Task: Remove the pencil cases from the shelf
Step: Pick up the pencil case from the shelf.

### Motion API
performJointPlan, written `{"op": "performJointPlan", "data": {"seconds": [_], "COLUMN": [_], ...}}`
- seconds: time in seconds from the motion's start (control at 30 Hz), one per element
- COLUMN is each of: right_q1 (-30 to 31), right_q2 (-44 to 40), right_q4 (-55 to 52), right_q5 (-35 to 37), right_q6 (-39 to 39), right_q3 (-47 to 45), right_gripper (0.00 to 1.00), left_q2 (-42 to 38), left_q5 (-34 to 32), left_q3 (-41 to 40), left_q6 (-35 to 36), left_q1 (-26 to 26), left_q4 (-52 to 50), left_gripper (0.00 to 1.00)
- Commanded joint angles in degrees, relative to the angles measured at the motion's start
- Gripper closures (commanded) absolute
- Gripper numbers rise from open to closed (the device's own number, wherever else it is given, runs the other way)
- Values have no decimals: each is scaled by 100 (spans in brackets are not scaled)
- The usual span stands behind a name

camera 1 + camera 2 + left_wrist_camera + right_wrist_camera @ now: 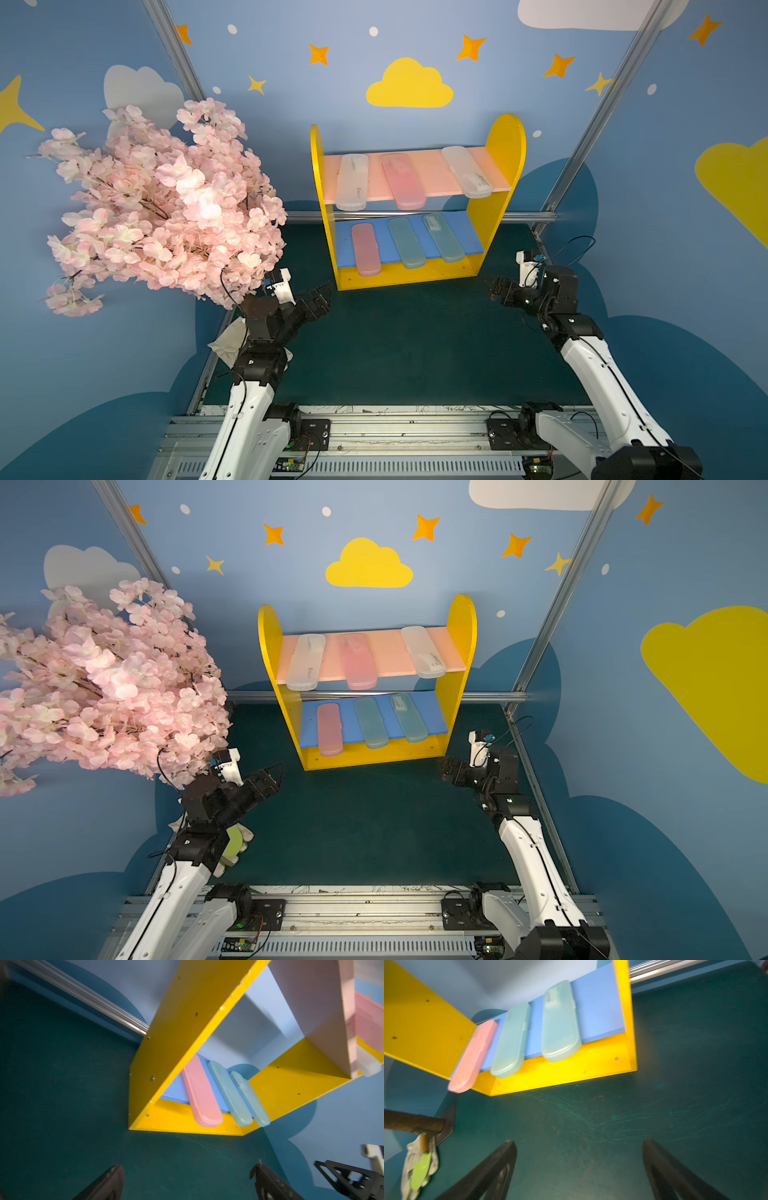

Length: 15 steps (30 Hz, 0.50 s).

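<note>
On the scuffed green mat (pixel 415 345), the shelf (pixel 496 224) seemingly touches the wall (pixel 266 137).

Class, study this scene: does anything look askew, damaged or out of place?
No case has fallen, though all six pencil cases overhang the shelf boards' front edges. A crumpled cloth with a green item lies beside the left arm, seemingly unrelated to the task.

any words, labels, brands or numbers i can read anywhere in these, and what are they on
No text here is legible.
right clear case on the pink upper board: dark print near its front end, too small to read.
left clear case, same board: faint grey mark, too small to read.
right teal case on the blue lower board: marks on a white insert, blurred.
</note>
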Motion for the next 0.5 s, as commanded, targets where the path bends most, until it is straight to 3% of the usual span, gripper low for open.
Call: {"op": "performJointPlan", "data": {"seconds": [0.0, 0.23, 0.47], "right_q1": [316, 1041, 1552], "right_q2": [-135, -227, -374], "right_q4": [-431, -680, -578], "right_q5": [-278, -65, 313], "right_q6": [174, 468, 772], "right_q3": [208, 489, 551], "right_gripper": [1, 1, 1], "left_q2": [-68, 105, 540], "left_q5": [400, -584, -1021], "left_q3": [154, 815, 1361], "left_q6": [-570, -1525, -2982], "left_q1": [-400, -1618, -2074], "left_q4": [-168, -84, 619], "left_gripper": [0, 0, 0]}}
